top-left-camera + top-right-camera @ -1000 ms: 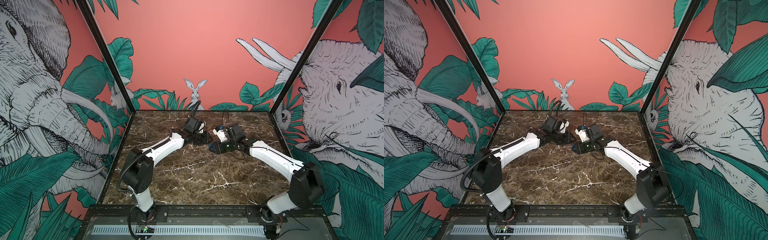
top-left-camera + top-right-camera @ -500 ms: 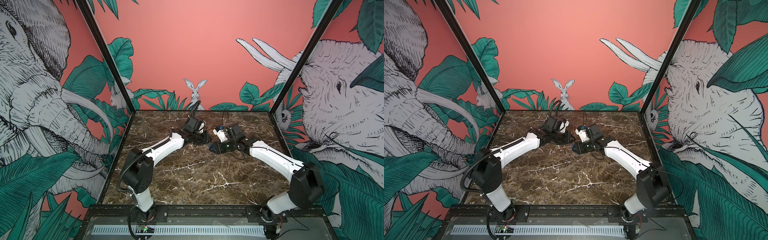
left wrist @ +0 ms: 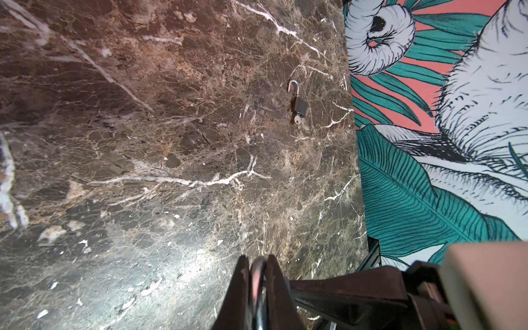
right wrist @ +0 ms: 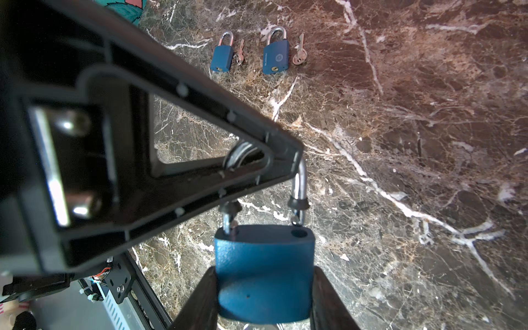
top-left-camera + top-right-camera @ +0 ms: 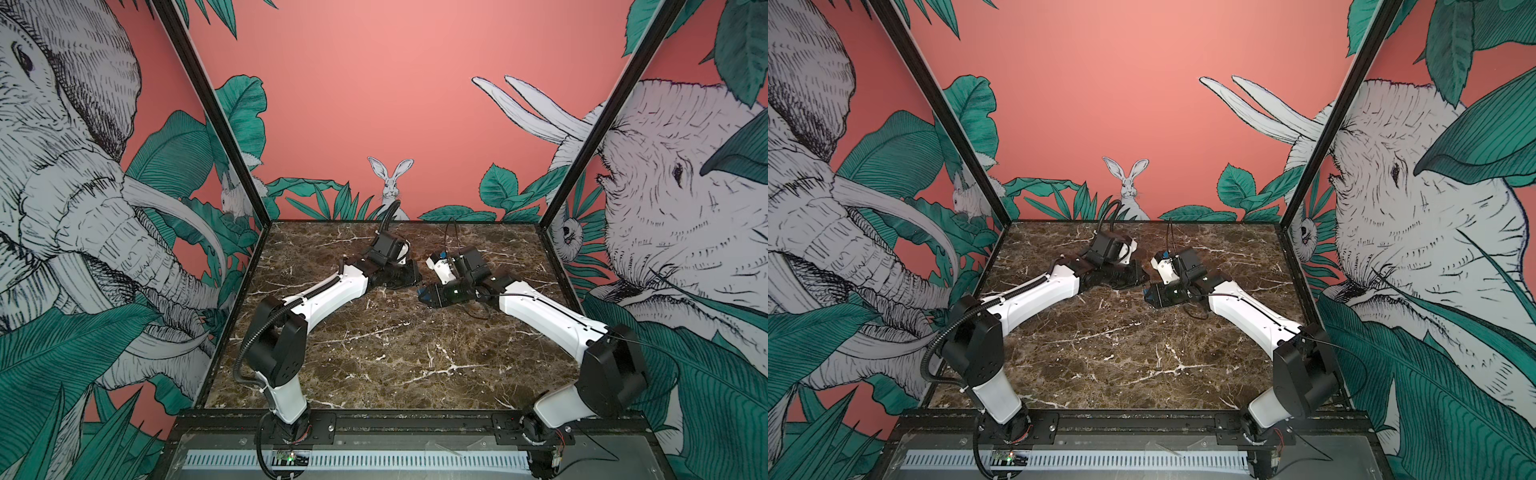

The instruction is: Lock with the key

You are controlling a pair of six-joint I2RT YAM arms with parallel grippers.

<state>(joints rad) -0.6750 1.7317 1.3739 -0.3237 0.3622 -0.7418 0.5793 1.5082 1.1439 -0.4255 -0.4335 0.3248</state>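
A brown marble table (image 5: 395, 353) with white lines is lying in the middle. Pink walls (image 5: 374, 83) are standing around it. A painted white rabbit (image 5: 390, 183) is peeking over the table's far edge. Big grey elephants (image 5: 83, 187) and green leaves (image 5: 245, 108) are filling the side walls. Black posts (image 5: 215, 116) are standing at the corners.

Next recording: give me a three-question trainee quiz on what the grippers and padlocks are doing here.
1. True or false: the shackle of the blue padlock held in the right gripper is closed into the body.
2. What does the left gripper pinch? A) a key B) that shackle C) nothing
3. Fill in: beside the larger spare padlock on the marble table lies a ____.
Key: 1 false; 2 B; 3 key.
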